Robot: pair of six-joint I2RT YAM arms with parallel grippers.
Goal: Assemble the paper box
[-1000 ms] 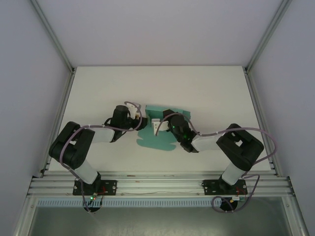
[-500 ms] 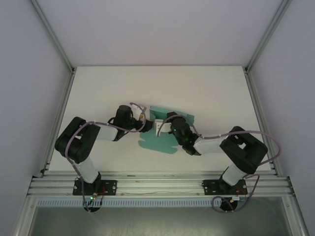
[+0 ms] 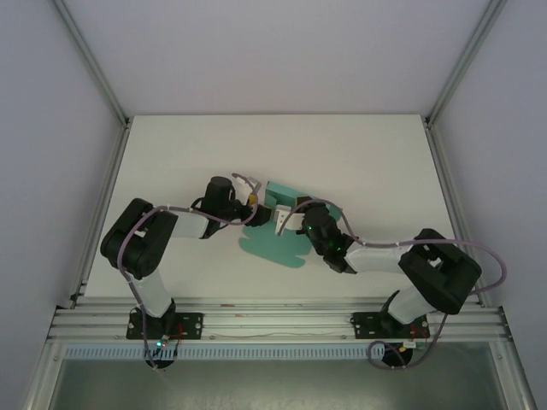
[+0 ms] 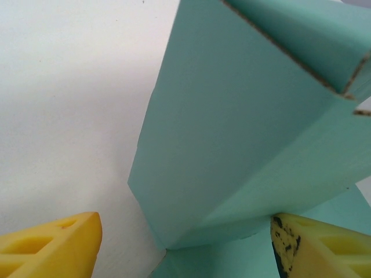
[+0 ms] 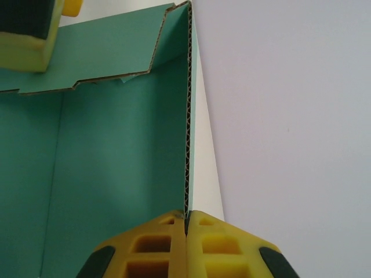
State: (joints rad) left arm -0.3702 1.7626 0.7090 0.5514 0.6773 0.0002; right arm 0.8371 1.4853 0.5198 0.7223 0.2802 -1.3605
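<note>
The paper box (image 3: 272,245) is a teal card sheet lying partly folded at the table's middle, between both arms. My right gripper (image 3: 280,219) is shut on the top edge of an upright wall of the paper box (image 5: 116,162); its pads (image 5: 186,219) pinch the corrugated edge. My left gripper (image 3: 255,202) stands open at the sheet's left side. Its yellow fingertips (image 4: 52,249) straddle a raised, folded panel of the paper box (image 4: 243,133), and the right fingertip sits close against the card. One left finger (image 5: 28,23) shows beyond a far flap in the right wrist view.
The white table (image 3: 359,162) has open room behind and to both sides of the sheet. Aluminium frame rails (image 3: 256,318) run along the near edge by the arm bases, and grey walls close in the sides.
Both grippers and the sheet have shifted a little to the right. The left arm has stretched out further and its jaws have widened. The right grip has held.
</note>
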